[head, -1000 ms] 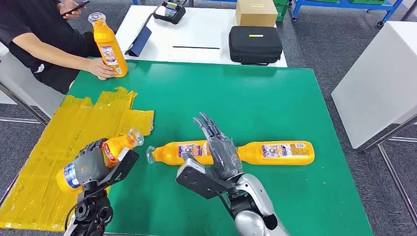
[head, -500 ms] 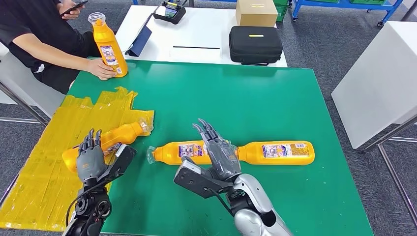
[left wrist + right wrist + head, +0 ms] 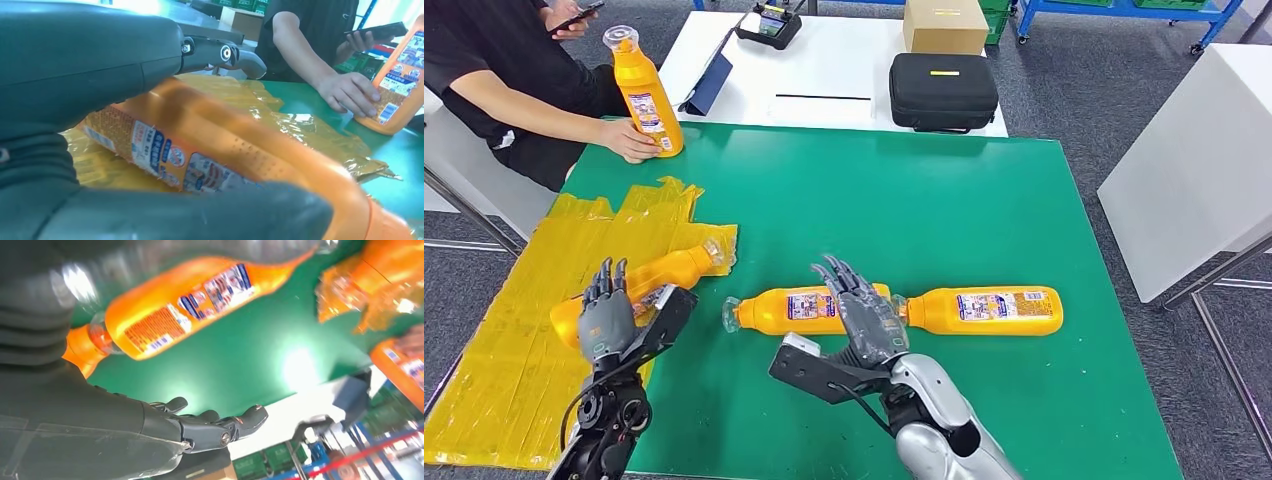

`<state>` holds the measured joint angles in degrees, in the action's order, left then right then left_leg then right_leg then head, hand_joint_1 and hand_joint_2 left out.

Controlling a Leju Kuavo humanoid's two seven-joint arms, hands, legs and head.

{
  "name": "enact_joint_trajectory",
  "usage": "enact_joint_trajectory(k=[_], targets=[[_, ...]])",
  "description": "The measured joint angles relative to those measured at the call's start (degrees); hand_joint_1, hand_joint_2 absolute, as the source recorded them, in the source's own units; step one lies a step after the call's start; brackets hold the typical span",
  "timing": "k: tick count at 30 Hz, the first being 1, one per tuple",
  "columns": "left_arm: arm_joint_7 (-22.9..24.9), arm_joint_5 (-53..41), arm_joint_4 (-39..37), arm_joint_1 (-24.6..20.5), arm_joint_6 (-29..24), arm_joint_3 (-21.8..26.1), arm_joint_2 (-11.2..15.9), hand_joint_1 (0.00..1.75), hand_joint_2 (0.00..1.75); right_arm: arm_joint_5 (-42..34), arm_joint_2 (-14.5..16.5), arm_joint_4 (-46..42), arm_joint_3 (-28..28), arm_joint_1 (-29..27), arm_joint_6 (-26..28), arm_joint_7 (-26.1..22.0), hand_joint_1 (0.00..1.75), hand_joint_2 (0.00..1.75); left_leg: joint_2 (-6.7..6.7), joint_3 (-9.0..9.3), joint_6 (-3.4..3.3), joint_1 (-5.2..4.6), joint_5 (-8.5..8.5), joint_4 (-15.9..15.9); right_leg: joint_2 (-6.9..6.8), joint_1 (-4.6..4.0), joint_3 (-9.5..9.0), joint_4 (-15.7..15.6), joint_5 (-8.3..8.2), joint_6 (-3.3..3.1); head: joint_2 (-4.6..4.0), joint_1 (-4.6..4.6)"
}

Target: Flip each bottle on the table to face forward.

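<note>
Bottles [image 3: 809, 309] lie flat just beyond the right hand [image 3: 864, 318] (fingers spread, holding nothing); another [image 3: 649, 280] lies under the released left hand [image 3: 606, 318].

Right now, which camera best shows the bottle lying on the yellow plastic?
The left wrist view: the bottle fills it, label readable. The head view shows it partly behind the left hand; the right wrist view catches a blurred corner.

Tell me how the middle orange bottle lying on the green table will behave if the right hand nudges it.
The middle bottle lies on its side with a rounded body, so it would probably roll. Its smooth plastic looks slippery. The right hand is open beside it.
</note>
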<state>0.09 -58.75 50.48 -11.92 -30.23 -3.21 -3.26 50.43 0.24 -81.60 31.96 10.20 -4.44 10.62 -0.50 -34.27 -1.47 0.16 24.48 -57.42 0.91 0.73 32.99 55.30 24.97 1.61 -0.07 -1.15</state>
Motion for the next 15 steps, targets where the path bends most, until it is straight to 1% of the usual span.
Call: enact_joint_trajectory(k=[3, 4, 5, 6, 8, 9, 10, 11, 13, 15], targets=[[-1.49, 2.1, -0.02, -0.1, -0.49, 0.09, -0.16, 0.0, 0.0, 0.53, -0.08, 2.29, 0.48, 0.84, -0.38, 0.53, 0.0, 1.75, 0.0, 0.0, 0.0, 0.0, 0.0, 0.0, 0.0, 0.0, 0.0, 0.0, 0.0, 0.0, 0.0, -0.01], [-2.8, 4.02, 0.14, -0.05, -0.2, 0.19, -0.31, 0.0, 0.0, 0.95, -0.13, 3.08, 0.55, 1.24, -0.6, 0.94, 0.0, 1.75, 0.0, 0.0, 0.0, 0.0, 0.0, 0.0, 0.0, 0.0, 0.0, 0.0, 0.0, 0.0, 0.0, -0.01], [-5.11, 7.28, 0.66, 0.12, 0.96, 0.43, -0.57, 0.0, 0.0, 1.71, -0.2, 4.06, 0.61, 1.73, -0.9, 1.62, 0.0, 1.75, 0.0, -0.01, 0.0, 0.0, 0.0, 0.0, 0.0, 0.0, 0.0, 0.0, 0.0, 0.0, 0.0, -0.01], [-8.33, 12.42, 1.95, 0.57, 3.23, 0.86, -0.95, 0.0, 0.0, 2.88, -0.28, 5.41, 0.64, 2.35, -1.13, 2.3, 0.0, 1.75, 0.0, -0.01, 0.0, 0.0, 0.0, 0.0, 0.0, 0.0, -0.01, 0.0, 0.0, 0.0, 0.0, -0.01], [-15.26, 29.06, 7.48, 2.44, 9.23, 1.65, -1.95, 0.0, 0.0, 6.22, -0.39, 9.89, 0.7, 4.15, -0.91, 3.0, 0.0, 1.75, 0.02, -0.02, 0.0, 0.0, 0.0, 0.0, 0.01, 0.01, -0.01, 0.0, 0.0, 0.01, 0.0, -0.01], [-17.46, 38.31, 11.22, 3.64, 11.54, 1.78, -2.43, 0.0, 0.0, 7.83, -0.4, 12.78, 0.72, 5.23, -0.45, 2.76, 0.0, 1.75, 0.02, -0.02, 0.0, -0.01, 0.0, 0.0, 0.01, 0.01, -0.01, 0.0, -0.01, 0.01, 0.0, 0.0], [-18.48, 46.29, 14.81, 4.75, 12.82, 1.68, -2.82, 0.0, 0.0, 9.06, -0.37, 15.58, 0.72, 6.29, 0.04, 2.35, 0.0, 1.75, 0.02, -0.02, -0.01, -0.02, 0.0, 0.0, 0.01, 0.02, -0.01, 0.0, -0.01, 0.01, 0.0, 0.01], [-18.79, 52.16, 18.23, 5.78, 13.42, 1.53, -3.13, 0.0, 0.0, 9.95, -0.23, 18.31, 0.72, 7.36, 0.46, 1.96, 0.0, 1.75, 0.02, -0.02, -0.01, -0.03, 0.0, -0.01, 0.01, 0.03, -0.01, 0.0, -0.01, 0.02, 0.0, 0.01], [-19.01, 56.99, 23.96, 7.52, 13.88, 1.32, -3.46, 0.0, 0.0, 10.96, 0.3, 23.02, 0.74, 9.43, 0.82, 1.47, 0.0, 1.75, 0.0, -0.02, -0.01, -0.03, 0.0, -0.01, 0.0, 0.03, -0.01, 0.0, -0.01, 0.02, 0.0, 0.0], [-19.63, 57.48, 28.71, 8.97, 13.87, 1.04, -3.56, 0.0, 0.0, 11.61, 1.12, 27.55, 0.77, 11.61, 0.85, 1.2, 0.0, 1.75, 0.0, -0.01, -0.01, -0.02, -0.01, -0.01, -0.01, 0.01, -0.01, 0.0, -0.01, 0.02, 0.0, -0.02]])
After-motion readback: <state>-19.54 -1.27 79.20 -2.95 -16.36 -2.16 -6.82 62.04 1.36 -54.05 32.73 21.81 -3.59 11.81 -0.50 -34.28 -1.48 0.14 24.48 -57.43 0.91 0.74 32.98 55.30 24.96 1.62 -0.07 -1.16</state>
